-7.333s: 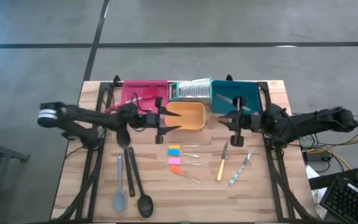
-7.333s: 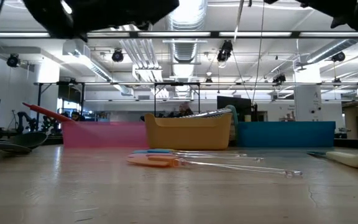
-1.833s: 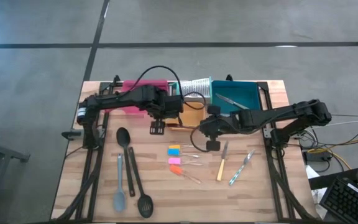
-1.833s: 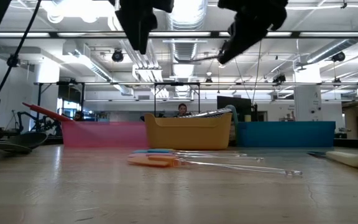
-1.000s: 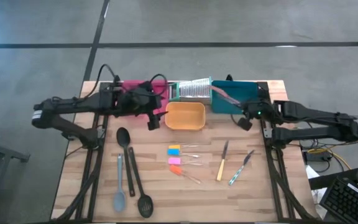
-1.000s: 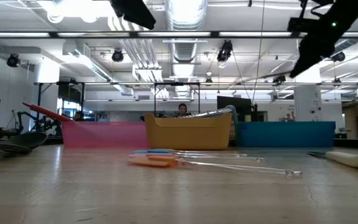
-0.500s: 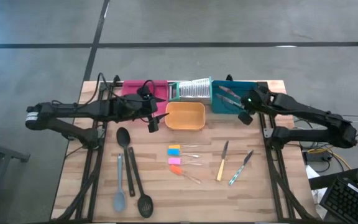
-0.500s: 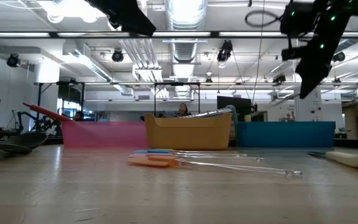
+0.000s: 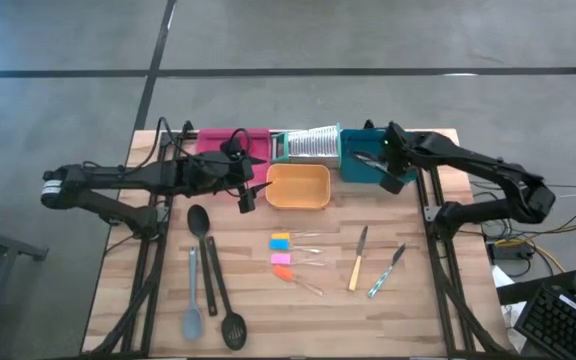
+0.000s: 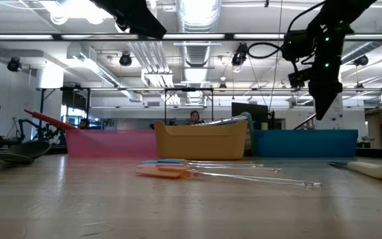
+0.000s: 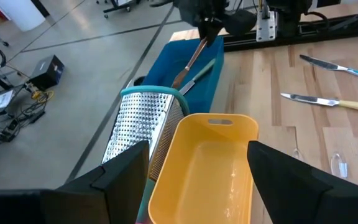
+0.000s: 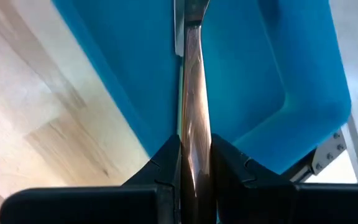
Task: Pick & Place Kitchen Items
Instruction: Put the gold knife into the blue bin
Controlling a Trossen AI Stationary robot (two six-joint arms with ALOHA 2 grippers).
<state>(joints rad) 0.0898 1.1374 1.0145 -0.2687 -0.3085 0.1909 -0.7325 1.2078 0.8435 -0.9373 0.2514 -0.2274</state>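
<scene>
A: Knife time! The right gripper (image 12: pixel 194 163) is over the teal tray (image 9: pixel 404 160). Its jaws are squeezed tight on the shiny metal knife (image 12: pixel 194 106), and the blade points down into the tray.

B: Where is the left gripper (image 9: pixel 248 190)?

A: Just beside the orange tray (image 9: pixel 299 187), up above the surface (image 9: pixel 418 310). Its jaws are spread wide with nothing between them.

B: What sits near the orange tray?

A: The silver grater (image 9: pixel 311 144) stands behind it. In front lie small yellow, blue, pink and orange pieces (image 9: pixel 281 250), then a yellow-handled knife (image 9: pixel 357 262) and a green-handled knife (image 9: pixel 387 271). The black spoon (image 9: pixel 203 255), the grey-blue spoon (image 9: pixel 192 303) and the slotted black spoon (image 9: pixel 224 305) lie farther over, on the left arm's side.
</scene>
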